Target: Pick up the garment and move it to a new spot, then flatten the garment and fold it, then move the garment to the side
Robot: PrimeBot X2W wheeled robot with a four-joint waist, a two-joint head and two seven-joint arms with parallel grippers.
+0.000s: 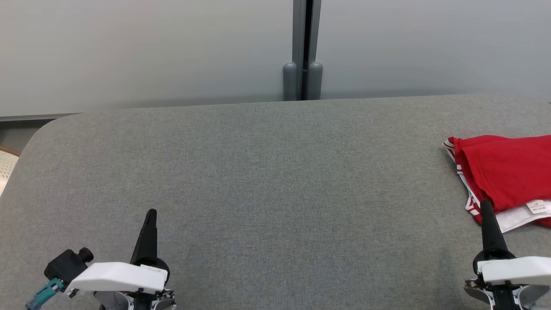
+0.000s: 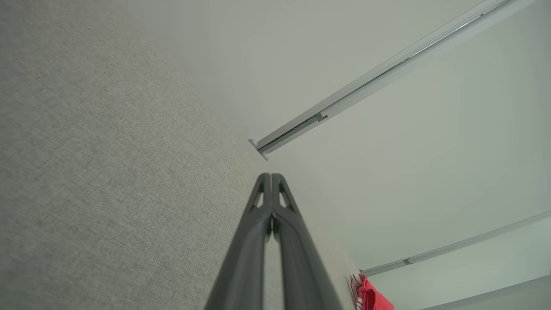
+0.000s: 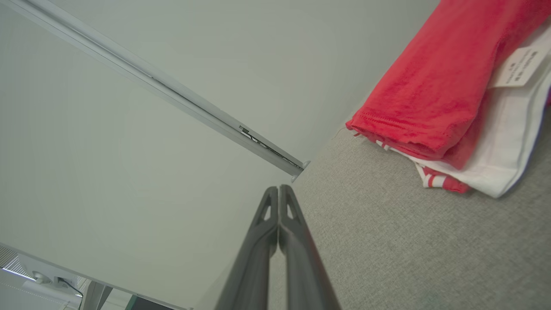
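1. The left gripper (image 1: 151, 214) stands at the lower left of the head view; its two dark fingers (image 2: 252, 241) are pressed together into one thin point and pinch nothing; in the left wrist view they meet at the tips in the lower middle of the frame.
2. The right gripper (image 1: 486, 206) stands at the lower right of the head view; its fingers are also pressed together, with nothing between them; the right wrist view shows them joined in the lower middle of the frame.
3. The garment (image 1: 503, 172) is red, folded, with a white part, red and white stripes at the hem and a small white label (image 1: 539, 206); it lies at the right edge of the head view, at middle height, and the frame cuts it off.
4. In the head view the tip of the right gripper overlaps the lower left corner of the garment; in the right wrist view the garment is at the upper right and a strip of grey cloth shows between it and the fingers, so they are apart.
5. In the left wrist view a small red piece of the garment shows at the bottom edge, right of the fingers, well apart from the left gripper.
6. The table (image 1: 275, 172) is covered with grey fabric and has a rounded corner at the left of the head view; the garment lies on it.
7. Behind the table are pale wall panels (image 1: 129, 51); a grey post (image 1: 302, 56) stands between them at the upper middle of the head view.
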